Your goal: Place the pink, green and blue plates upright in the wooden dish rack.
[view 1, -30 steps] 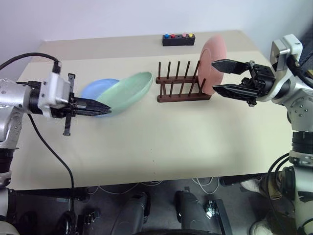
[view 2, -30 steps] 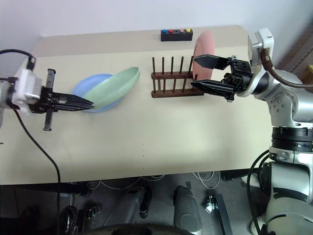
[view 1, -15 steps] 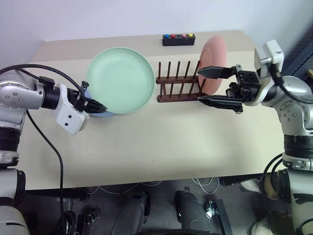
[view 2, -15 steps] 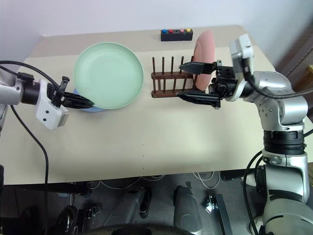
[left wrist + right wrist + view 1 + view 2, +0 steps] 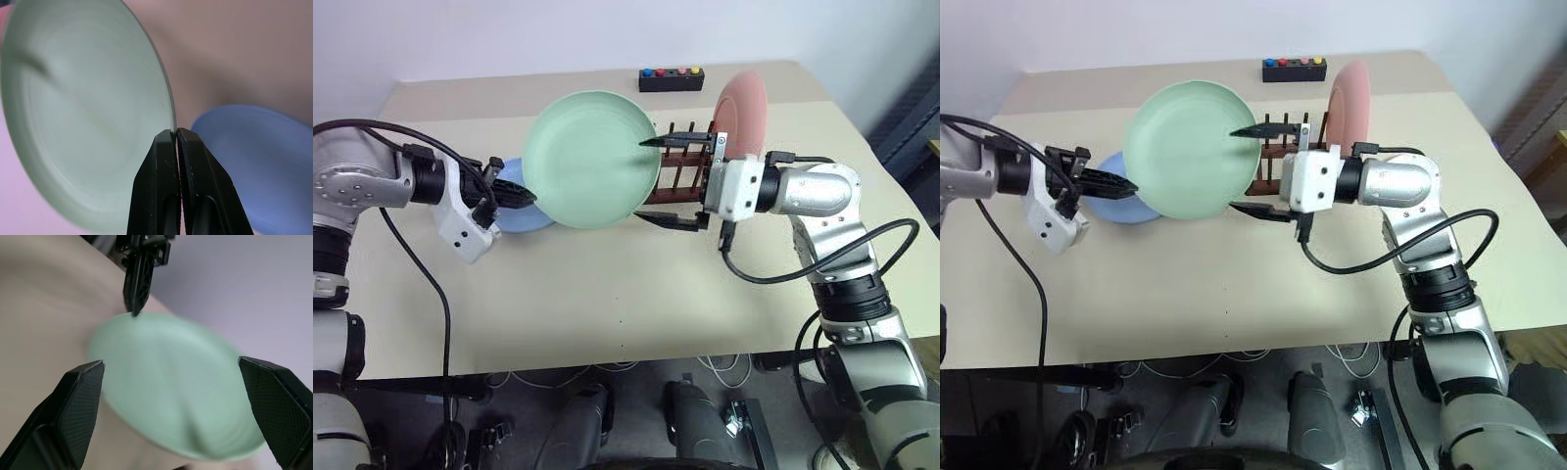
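Since a second ago the green plate (image 5: 592, 159) has been lifted from its tilt over the blue plate (image 5: 514, 211) to stand on edge, nearer the wooden dish rack (image 5: 683, 168); the right gripper (image 5: 658, 180) has swung in from beside the pink plate (image 5: 742, 116).

Left eye view: the green plate is pale mint, round, shallow, with a raised rim. Its face is turned toward the camera, its flat running along the tabletop's (image 5: 607, 304) width. The left gripper (image 5: 523, 197) pinches its lower left rim. The right gripper's jaws are spread wide, one at the plate's right edge, one below it. The pink plate stands upright at the rack's right end. The blue plate lies flat on the tabletop behind the left gripper.

Left wrist view: the fingers (image 5: 164, 186) are pressed together on the green plate's rim, the blue plate beside them.

Right wrist view: the green plate lies between the spread fingers (image 5: 73, 406), apart from both; the left gripper (image 5: 134, 311) holds its far edge.
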`<state>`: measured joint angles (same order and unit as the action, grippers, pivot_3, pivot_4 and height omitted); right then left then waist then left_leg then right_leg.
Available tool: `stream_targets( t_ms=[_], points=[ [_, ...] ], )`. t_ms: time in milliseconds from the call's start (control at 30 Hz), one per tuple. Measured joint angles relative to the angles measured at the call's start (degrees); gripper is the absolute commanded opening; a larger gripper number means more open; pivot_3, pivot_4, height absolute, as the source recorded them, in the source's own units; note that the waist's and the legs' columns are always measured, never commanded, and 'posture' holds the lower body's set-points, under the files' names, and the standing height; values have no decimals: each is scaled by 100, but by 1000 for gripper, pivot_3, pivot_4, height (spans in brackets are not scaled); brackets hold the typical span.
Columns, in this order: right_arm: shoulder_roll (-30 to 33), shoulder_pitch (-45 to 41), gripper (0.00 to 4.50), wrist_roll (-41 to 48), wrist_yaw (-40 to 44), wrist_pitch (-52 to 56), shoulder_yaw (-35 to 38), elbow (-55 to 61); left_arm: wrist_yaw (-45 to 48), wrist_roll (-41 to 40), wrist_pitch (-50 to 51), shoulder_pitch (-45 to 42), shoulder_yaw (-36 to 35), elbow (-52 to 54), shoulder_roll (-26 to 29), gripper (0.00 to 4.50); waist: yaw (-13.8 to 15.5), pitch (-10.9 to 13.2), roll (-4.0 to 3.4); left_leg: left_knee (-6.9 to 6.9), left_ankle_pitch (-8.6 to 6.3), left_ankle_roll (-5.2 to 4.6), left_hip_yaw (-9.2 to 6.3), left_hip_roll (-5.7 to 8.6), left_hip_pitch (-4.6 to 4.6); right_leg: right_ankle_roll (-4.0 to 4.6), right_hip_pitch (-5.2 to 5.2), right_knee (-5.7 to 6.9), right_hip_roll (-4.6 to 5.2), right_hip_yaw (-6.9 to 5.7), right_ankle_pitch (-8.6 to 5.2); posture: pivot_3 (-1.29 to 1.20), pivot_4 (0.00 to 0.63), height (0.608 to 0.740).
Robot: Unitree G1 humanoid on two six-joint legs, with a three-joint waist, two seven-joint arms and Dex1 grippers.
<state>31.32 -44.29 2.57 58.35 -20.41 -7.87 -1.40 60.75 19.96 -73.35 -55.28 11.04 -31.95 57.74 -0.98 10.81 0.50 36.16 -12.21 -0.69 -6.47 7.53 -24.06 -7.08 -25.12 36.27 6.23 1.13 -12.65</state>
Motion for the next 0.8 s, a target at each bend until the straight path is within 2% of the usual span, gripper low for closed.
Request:
stream_targets(
  t_ms=[133,300,667,800],
  points=[
    [14,-5,4500,-725,-526,-1104,-117,-325,-464,428,130,-76,49,90,-84,55,-4,-1,2,0,1,1,0,0,0,0,1,0,-2,1,0,0,150,740],
    [95,100,4500,-902,-710,-1498,-202,-428,-829,684,431,-79,154,183,-105,55,-26,-1,2,-1,2,2,0,-3,2,0,0,3,-7,3,0,0,150,740],
    [428,260,4500,-777,-278,-1204,-604,-73,-1254,1080,784,-84,226,297,-87,55,-25,-1,2,1,2,3,0,-8,2,0,1,2,-12,6,0,0,150,740],
    [398,258,4500,-1174,-327,-1043,-782,7,-1356,1137,992,-83,239,527,-84,55,-16,-1,2,1,2,3,0,-8,2,0,2,2,-13,5,0,0,150,740]
  ],
)
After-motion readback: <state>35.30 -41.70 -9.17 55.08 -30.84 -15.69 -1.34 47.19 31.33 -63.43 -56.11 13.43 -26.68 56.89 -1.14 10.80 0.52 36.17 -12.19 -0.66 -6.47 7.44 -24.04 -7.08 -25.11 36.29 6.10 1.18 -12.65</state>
